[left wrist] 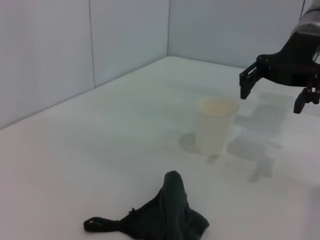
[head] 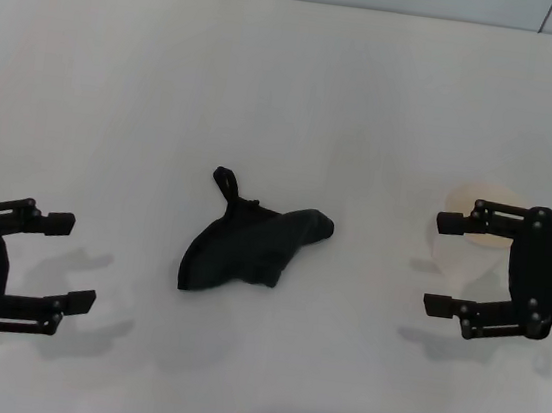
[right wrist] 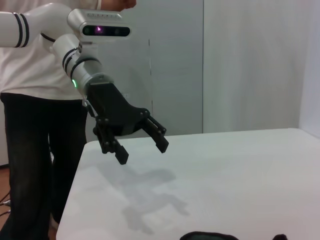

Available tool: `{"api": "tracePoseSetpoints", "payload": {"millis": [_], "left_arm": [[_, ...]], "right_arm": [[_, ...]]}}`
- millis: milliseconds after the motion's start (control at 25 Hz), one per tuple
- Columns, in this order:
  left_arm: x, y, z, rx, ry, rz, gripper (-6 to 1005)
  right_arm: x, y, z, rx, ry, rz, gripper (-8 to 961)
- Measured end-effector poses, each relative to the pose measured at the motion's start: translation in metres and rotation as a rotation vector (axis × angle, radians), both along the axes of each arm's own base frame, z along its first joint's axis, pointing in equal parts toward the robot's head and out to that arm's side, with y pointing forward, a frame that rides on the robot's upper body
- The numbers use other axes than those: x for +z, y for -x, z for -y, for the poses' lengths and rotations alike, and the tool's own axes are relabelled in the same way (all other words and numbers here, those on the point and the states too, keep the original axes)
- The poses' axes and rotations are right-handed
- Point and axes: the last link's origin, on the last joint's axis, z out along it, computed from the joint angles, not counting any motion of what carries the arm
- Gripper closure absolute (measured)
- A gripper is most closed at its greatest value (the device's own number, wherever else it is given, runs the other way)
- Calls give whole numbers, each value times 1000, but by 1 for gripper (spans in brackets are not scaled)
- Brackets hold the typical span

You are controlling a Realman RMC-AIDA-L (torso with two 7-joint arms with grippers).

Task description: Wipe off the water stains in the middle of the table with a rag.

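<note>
The black rag (head: 251, 249) lies crumpled in the middle of the white table (head: 291, 87); it also shows in the left wrist view (left wrist: 167, 217) and at the edge of the right wrist view (right wrist: 205, 236). No orange-brown water stain shows in any view. My left gripper (head: 83, 261) is open and empty, left of the rag and apart from it; it also shows in the right wrist view (right wrist: 142, 152). My right gripper (head: 431, 263) is open and empty, right of the rag, and hovers over the table in the left wrist view (left wrist: 272, 97).
A white paper cup (head: 474, 231) stands upright on the table right of the rag, under and beside my right gripper; it shows in the left wrist view (left wrist: 215, 125). A person (right wrist: 40, 125) stands beyond the table's left edge. Pale walls bound the far side.
</note>
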Motion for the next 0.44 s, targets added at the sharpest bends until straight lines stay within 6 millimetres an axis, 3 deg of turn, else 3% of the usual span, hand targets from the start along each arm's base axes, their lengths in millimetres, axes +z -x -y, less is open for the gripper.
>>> {"api": "tracePoseSetpoints", "payload": {"millis": [440], "left_arm": [[-4, -2, -5, -10, 7, 20, 136]], "right_arm": [[-1, -3, -4, -39, -17, 5, 96]]}}
